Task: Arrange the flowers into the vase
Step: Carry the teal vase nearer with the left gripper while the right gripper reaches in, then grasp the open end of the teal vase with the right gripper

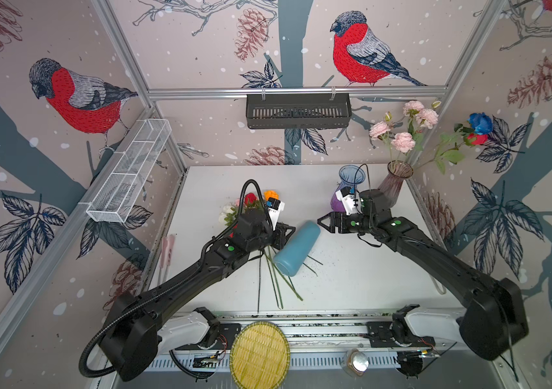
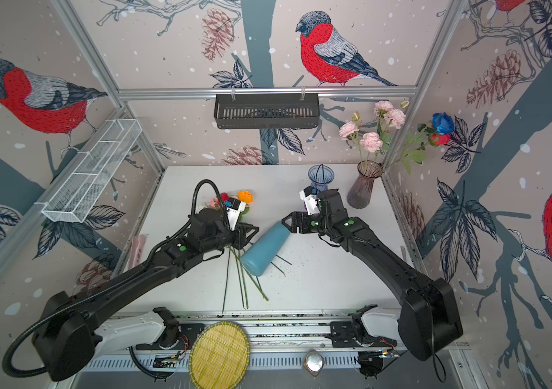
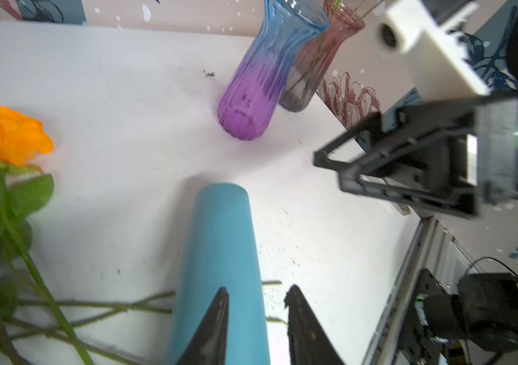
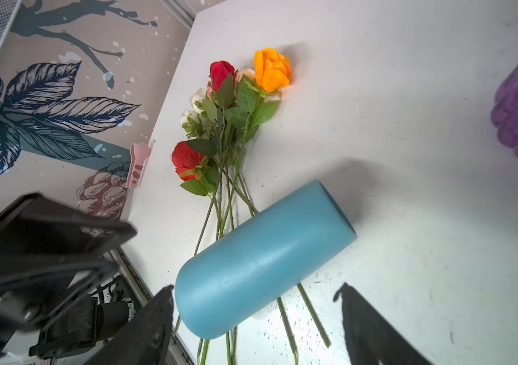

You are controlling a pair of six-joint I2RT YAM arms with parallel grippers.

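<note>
A matte blue cylindrical vase [image 1: 296, 249] [image 2: 264, 251] [image 3: 219, 252] [image 4: 264, 256] lies on its side across the green stems [image 1: 278, 286] of a bunch of flowers [image 4: 235, 110]. The bunch has red, white and orange [image 1: 271, 194] [image 3: 1, 136] heads and lies flat on the white table. My left gripper [image 1: 286, 231] [image 2: 254, 231] [image 3: 258, 289] hovers over the vase's left flank, jaws a narrow gap apart, nothing clamped. My right gripper [image 1: 322, 223] [image 2: 285, 224] [image 4: 256, 288] stands wide open, just off the vase's far end and apart from it.
A blue-to-purple glass vase [image 1: 350, 178] [image 3: 251, 94] stands upright at the back. Beside it a smoky pink glass vase [image 1: 395, 185] holds pink flowers [image 1: 402, 141] and blue and red roses [image 1: 480, 124]. A black basket [image 1: 298, 111], a white mesh basket [image 1: 133, 171], a woven yellow plate [image 1: 260, 353] and a pink clip [image 1: 167, 249] sit around the edges.
</note>
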